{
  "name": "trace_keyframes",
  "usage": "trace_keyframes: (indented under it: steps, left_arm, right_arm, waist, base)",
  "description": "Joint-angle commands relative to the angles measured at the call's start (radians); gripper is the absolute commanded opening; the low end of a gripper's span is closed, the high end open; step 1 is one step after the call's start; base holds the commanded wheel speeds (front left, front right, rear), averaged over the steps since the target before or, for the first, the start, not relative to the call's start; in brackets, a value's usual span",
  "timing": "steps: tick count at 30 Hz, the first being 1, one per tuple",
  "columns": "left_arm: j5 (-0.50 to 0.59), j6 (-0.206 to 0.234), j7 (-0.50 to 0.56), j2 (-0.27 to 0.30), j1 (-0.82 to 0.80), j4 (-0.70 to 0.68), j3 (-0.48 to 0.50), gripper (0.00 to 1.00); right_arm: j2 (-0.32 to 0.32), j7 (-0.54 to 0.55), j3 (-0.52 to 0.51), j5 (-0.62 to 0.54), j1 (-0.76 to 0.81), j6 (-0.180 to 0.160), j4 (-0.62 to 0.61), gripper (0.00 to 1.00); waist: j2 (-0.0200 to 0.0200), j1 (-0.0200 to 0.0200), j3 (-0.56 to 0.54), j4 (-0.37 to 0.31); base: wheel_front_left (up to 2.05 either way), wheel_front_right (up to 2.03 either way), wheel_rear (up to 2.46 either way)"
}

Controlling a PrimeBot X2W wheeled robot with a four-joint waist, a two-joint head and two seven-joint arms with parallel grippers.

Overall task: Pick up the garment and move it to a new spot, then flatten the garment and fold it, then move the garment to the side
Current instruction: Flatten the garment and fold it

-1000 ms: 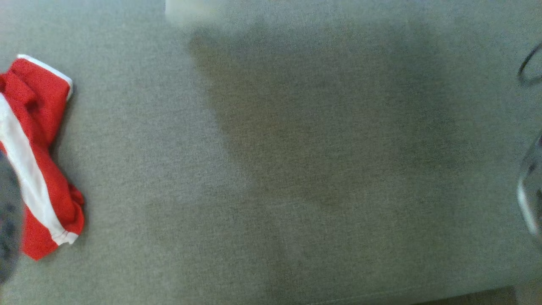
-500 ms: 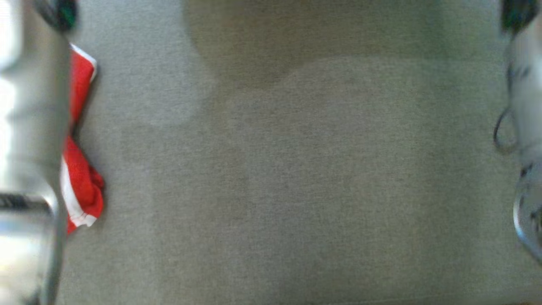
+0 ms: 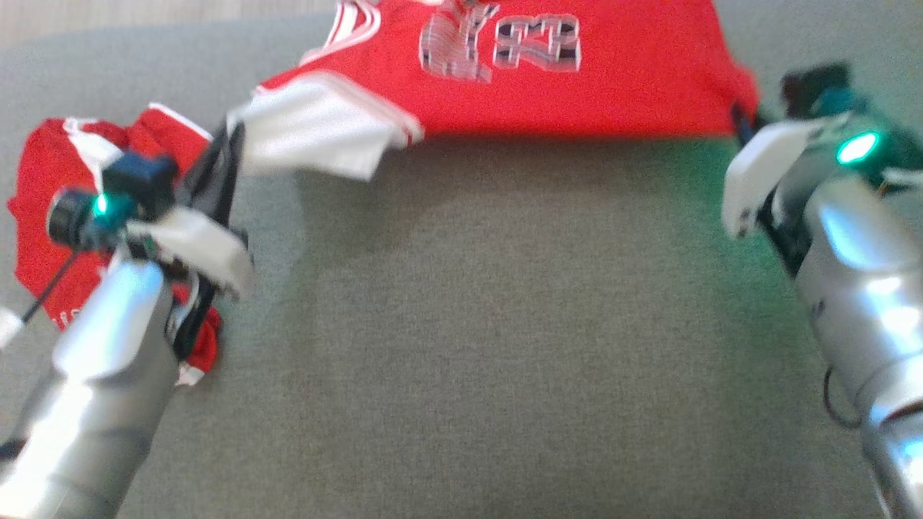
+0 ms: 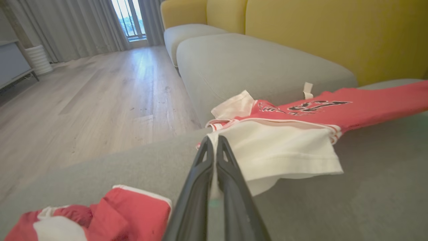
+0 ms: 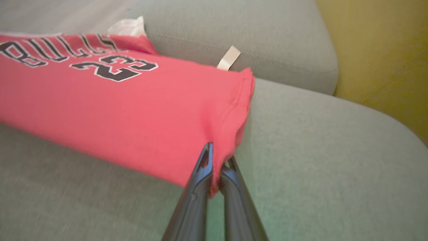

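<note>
We hold the jersey over the cushion: left gripper clamped on its white sleeve, right gripper clamped on its red edge.

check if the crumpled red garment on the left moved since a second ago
Cannot tell. The whole head view has shifted, so the camera moved; the crumpled garment lies on the plain grey cushion, which offers no fixed mark to judge against.

The left gripper is pinching the white sleeve of a red jersey, its fingers pressing together. The jersey is stretching rightward over the grey sofa cushion. Red shorts are lying crumpled at lower left.
</note>
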Motion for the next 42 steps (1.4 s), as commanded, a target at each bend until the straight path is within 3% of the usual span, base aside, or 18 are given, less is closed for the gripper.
trace_keyframes:
  steps: [1, 9, 17, 25, 30, 34, 42]
  left_arm:
    - [-0.003, 0.002, 0.002, 0.069, -0.026, -0.029, 0.031, 0.00]
    - [-0.074, 0.002, 0.119, 0.177, 0.143, -0.221, -0.022, 0.00]
    - [-0.146, 0.025, 0.292, 0.307, 0.296, -0.477, -0.044, 0.00]
    - [-0.234, 0.085, 0.441, 0.404, 0.459, -0.715, -0.051, 0.00]
    - [-0.289, 0.131, 0.530, 0.488, 0.559, -0.863, -0.051, 0.00]
    - [-0.318, 0.157, 0.559, 0.523, 0.602, -0.946, -0.045, 0.00]
    - [-0.290, 0.189, 0.551, 0.528, 0.565, -0.961, -0.022, 0.00]
  right_arm:
    - [-0.006, 0.006, 0.024, 0.018, 0.013, 0.007, -0.030, 0.00]
    - [-0.168, 0.167, 0.292, 0.316, 0.194, 0.007, -0.267, 0.00]
    - [-0.372, 0.327, 0.454, 0.569, 0.320, 0.007, -0.529, 0.00]
    - [-0.476, 0.439, 0.501, 0.712, 0.413, 0.007, -0.658, 0.00]
    - [-0.546, 0.550, 0.504, 0.826, 0.502, 0.007, -0.772, 0.00]
    - [-0.589, 0.596, 0.483, 0.860, 0.541, 0.007, -0.832, 0.00]
    - [-0.572, 0.621, 0.424, 0.840, 0.540, 0.007, -0.854, 0.00]
  waist:
    - [0.0000, 0.0002, -0.035, -0.003]
    - [0.0000, 0.0002, -0.117, -0.004]
    - [0.0000, 0.0002, -0.178, -0.011]
    - [0.0000, 0.0002, -0.251, -0.018]
    - [0.0000, 0.0002, -0.274, -0.016]
    - [0.0000, 0.0002, -0.276, -0.016]
    - [0.0000, 0.0002, -0.250, -0.021]
  base:
    - [0.00, 0.00, 0.00]
    - [0.00, 0.00, 0.00]
    - [0.00, 0.00, 0.00]
    - [0.00, 0.00, 0.00]
    - [0.00, 0.00, 0.00]
    - [0.00, 0.00, 0.00]
    - [0.00, 0.00, 0.00]
